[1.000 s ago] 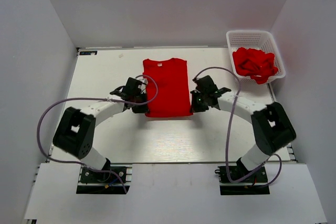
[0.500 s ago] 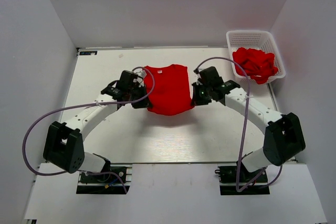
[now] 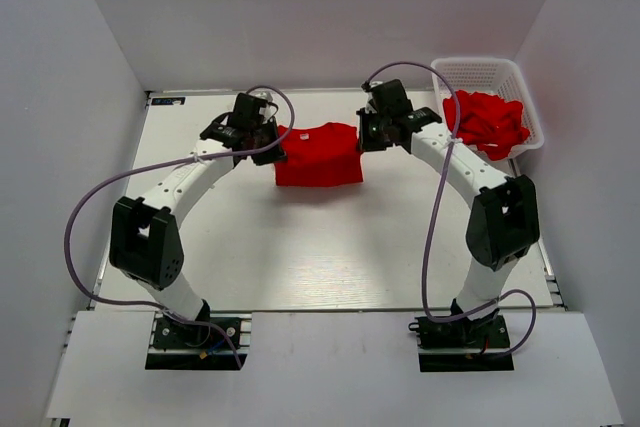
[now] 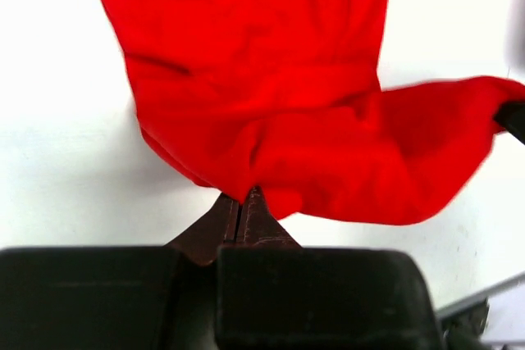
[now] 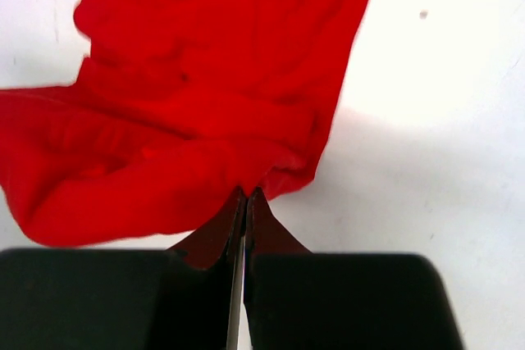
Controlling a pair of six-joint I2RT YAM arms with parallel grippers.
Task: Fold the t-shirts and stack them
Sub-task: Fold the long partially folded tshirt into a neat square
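While I watch from above, the left gripper [image 3: 272, 142] and right gripper [image 3: 366, 137] hold a red shirt [image 3: 317, 155] by its side edges at the far middle of the table [image 3: 300, 247]. More shirts [image 3: 487, 122] sit in the basket [image 3: 480, 65], far right. Left wrist: fingers [image 4: 221, 219] clamped on cloth. Right wrist: the same pinch.

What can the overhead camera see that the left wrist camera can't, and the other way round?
Only the overhead view shows the left arm and right arm whole, and the white basket holding crumpled red shirts. Only the left wrist view shows, close up, the left gripper pinched shut on a cloth edge. Both show the red shirt and the white table.
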